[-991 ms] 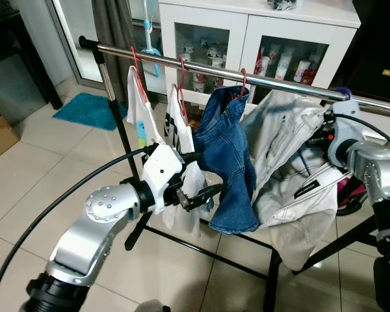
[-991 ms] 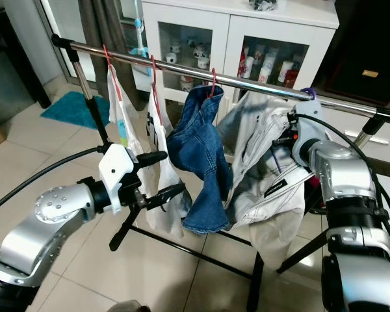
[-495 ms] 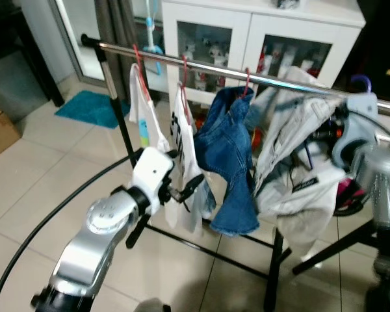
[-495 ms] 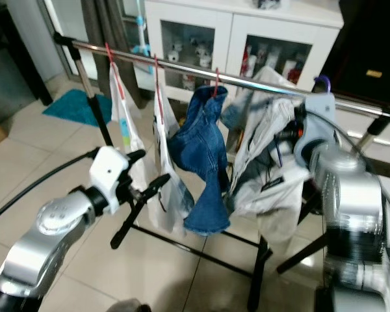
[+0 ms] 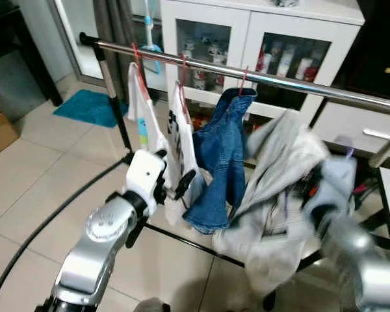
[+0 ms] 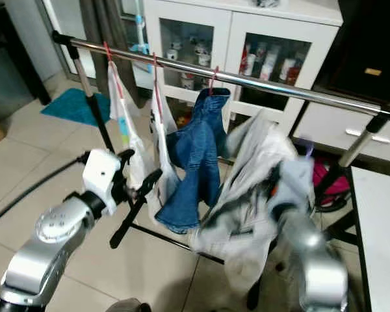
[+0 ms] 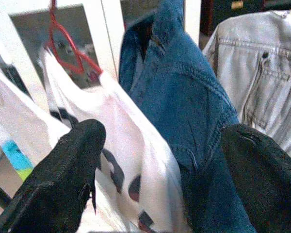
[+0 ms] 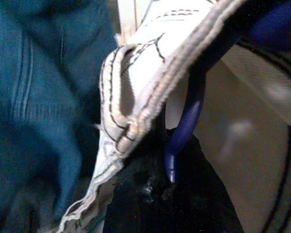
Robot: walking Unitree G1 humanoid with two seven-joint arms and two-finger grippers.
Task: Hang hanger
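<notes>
Counting from our left eye view, we find three garments on red wire hangers along the chrome clothes rail (image 5: pixel 260 79): two white printed T-shirts (image 5: pixel 143 120) and one blue denim jacket (image 5: pixel 222 159). A fourth, the pale grey denim jacket (image 5: pixel 283 188), is off the rail, lower down and blurred beside our right arm. Our left gripper (image 5: pixel 181 187) sits in front of the second T-shirt with its fingers spread. In our left wrist view, both black fingers (image 7: pixel 63 179) stand wide apart, empty, framing that T-shirt and the blue jacket, with one red hanger hook (image 7: pixel 63 46) above the left one. Our right wrist view adds the purple plastic hanger hook (image 8: pixel 184 128), pressed against the right gripper's black finger (image 8: pixel 155 194) along with the pale jacket's stitched collar; the hanger is clamped there, away from the rail.
</notes>
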